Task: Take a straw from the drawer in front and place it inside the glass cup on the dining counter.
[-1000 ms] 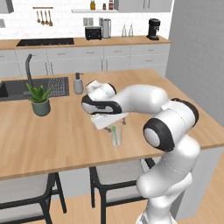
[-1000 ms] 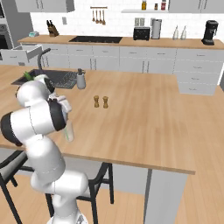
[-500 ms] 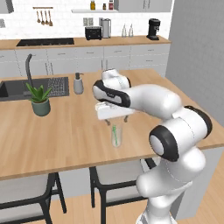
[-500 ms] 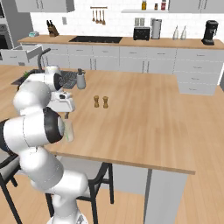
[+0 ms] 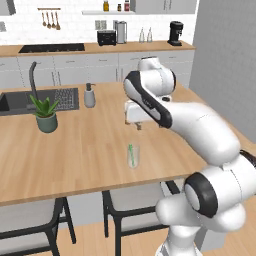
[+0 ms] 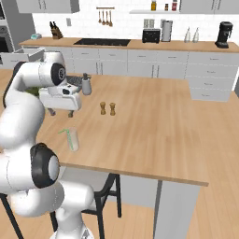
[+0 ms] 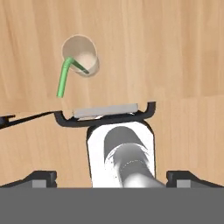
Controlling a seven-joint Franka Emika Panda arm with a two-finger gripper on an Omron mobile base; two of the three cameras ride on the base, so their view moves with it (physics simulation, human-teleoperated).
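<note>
Our pincer (image 7: 111, 175) hangs above the desk (image 5: 90, 150) with its jaws spread wide and nothing between them, well clear of the glass cup (image 5: 132, 156). From there we look down on the glass cup, which stands near the front edge of the desk with the straw (image 7: 63, 78) inside it, the bent green end leaning out over the rim. We judge the placing done, with at most a retreat of the arm left.

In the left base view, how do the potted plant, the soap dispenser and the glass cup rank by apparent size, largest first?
1. potted plant
2. soap dispenser and glass cup: they look alike, and the cup stands nearer the camera, so their order is unsure.
</note>
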